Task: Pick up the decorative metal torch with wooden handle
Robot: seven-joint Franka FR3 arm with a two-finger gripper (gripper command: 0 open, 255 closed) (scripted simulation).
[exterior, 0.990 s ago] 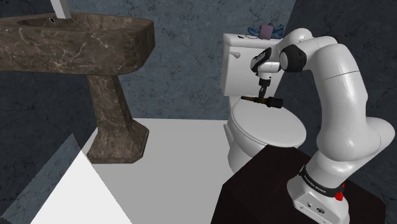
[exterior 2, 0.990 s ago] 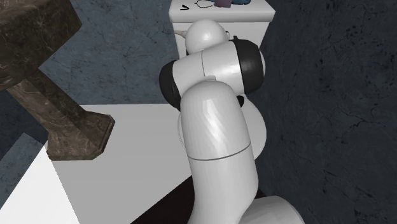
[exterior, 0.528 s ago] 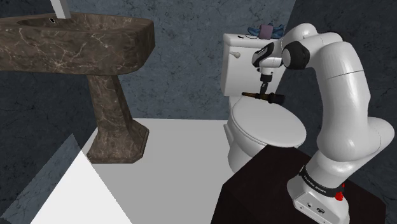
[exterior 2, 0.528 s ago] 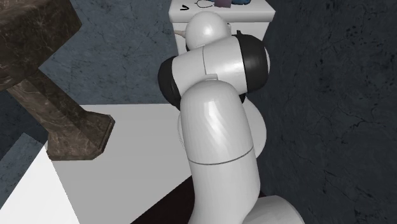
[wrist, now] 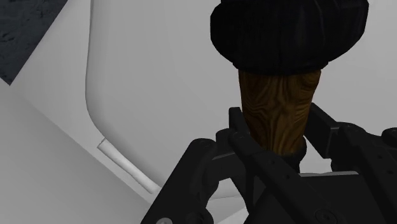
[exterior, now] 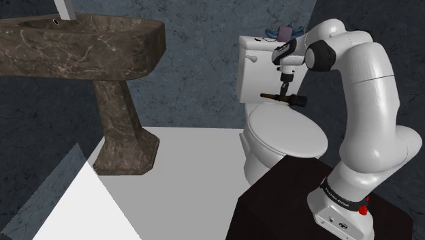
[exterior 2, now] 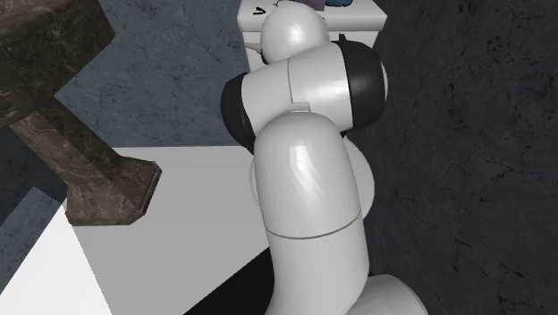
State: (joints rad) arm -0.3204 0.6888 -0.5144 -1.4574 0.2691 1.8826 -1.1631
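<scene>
gripper [exterior: 283, 91] jaws clamped on the torch [wrist: 278, 95] by its wooden handle | torch has risen over the last second, now hangs level, clear above the toilet lid [exterior: 286, 133] near its back edge | I judge the pick done

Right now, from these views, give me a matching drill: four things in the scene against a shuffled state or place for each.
Things:
1. torch
2. claw
3. pedestal sink
4. toilet lid

States or places:
A. brown, marbled, at the shoulder view's left
B. white, closed
C. shut on the torch
D. held level above the toilet

Pairs: 1-D, 2-C, 3-A, 4-B
</scene>
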